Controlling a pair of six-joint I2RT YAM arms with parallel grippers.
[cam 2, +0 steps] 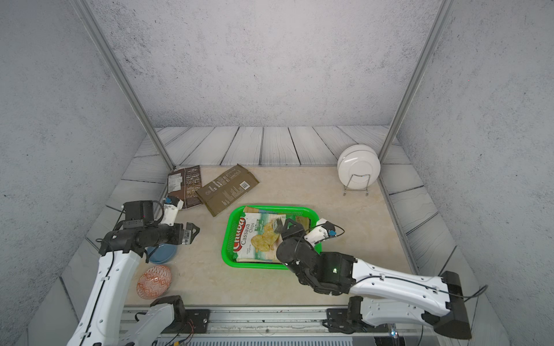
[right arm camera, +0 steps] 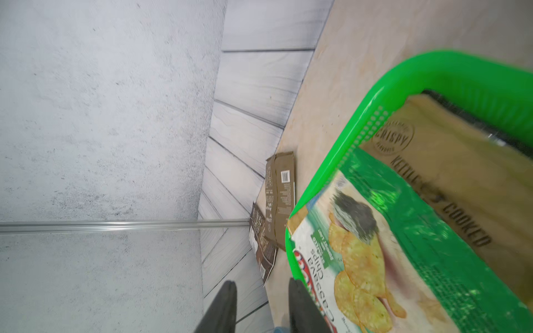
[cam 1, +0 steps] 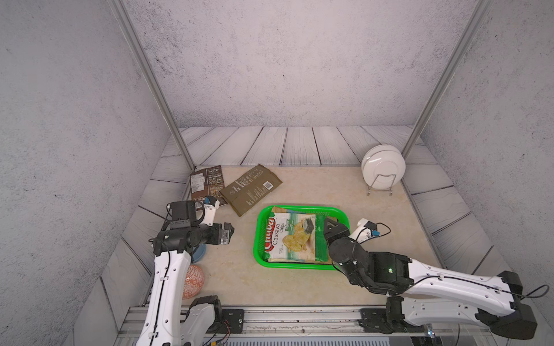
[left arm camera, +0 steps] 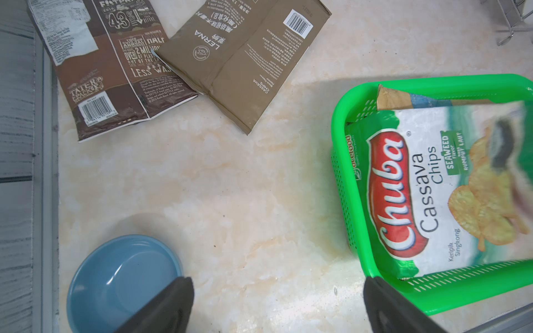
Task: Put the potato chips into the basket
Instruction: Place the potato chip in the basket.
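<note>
left end effector (left arm camera: 278,284) wide, empty | right end effector (right arm camera: 262,285) part-open, empty | tan bag (right arm camera: 432,152) half-covered

My left arm (cam 1: 168,284) covers most of the blue bowl (cam 1: 200,253) near the left edge of the tabletop (cam 1: 299,293) in a top view. It also covers part of the patterned round object (cam 1: 195,281) by the front-left corner. In the basket (cam 1: 299,207), the cassava bag (cam 1: 293,236) hides whatever lies beneath. Only a tan bag (right arm camera: 461,161) peeks out, its print readable in my right wrist view. From above, my right claw (cam 1: 329,223) blocks the cassava bag's right end. My left wrist view cuts off the basket, the brown bag (left arm camera: 109,72) and the wire rack (left arm camera: 512,17).
</note>
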